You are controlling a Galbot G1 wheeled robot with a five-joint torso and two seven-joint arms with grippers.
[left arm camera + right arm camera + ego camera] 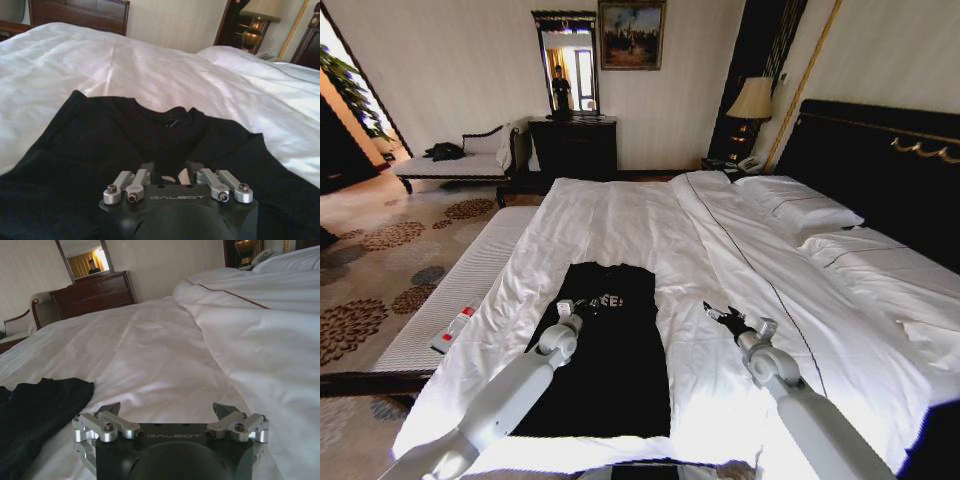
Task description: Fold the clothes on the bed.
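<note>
The clothes are one black T-shirt (615,370), lying flat in a narrow rectangle on the near part of the white bed (620,215), collar pointing away from me. My left gripper (584,304) sits low on the shirt's chest beside the white lettering. In the left wrist view this gripper (172,172) has its fingers drawn in on the black fabric (75,150), and creases run toward it from the collar. My right gripper (718,316) hovers open over bare sheet to the right of the shirt. In the right wrist view it (167,410) is empty, and the shirt's edge (35,405) lies off to one side.
A folded-back white duvet (790,280) and pillows (800,205) cover the bed's right half, under the dark headboard (880,160). A white bench (470,270) carrying a remote (453,330) runs along the bed's left side. A chaise (460,160), dresser (573,145) and lamp (752,100) stand beyond.
</note>
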